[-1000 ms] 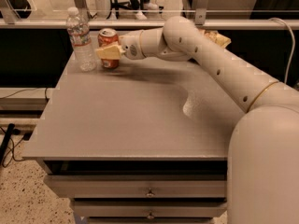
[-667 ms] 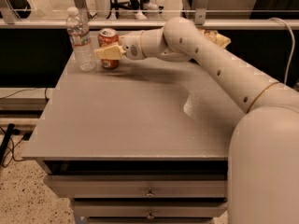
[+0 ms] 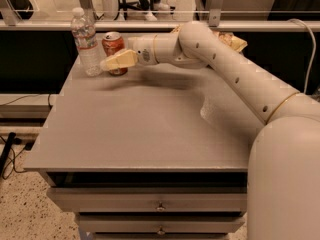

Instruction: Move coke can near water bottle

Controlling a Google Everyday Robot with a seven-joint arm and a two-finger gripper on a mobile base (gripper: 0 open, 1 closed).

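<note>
The coke can (image 3: 112,42), red-orange with a silver top, stands upright at the back left of the grey table (image 3: 150,134). The water bottle (image 3: 85,43), clear with a white cap and a white-red label, stands just left of it, a small gap apart. My gripper (image 3: 118,61) reaches in from the right at the can's lower front and covers part of it. The white arm stretches across the back of the table.
A crumpled yellowish snack bag (image 3: 231,40) lies at the back right, behind the arm. A rail (image 3: 50,25) runs along the table's far edge. Drawers (image 3: 160,204) sit below the front edge. Cables (image 3: 7,151) lie on the floor at left.
</note>
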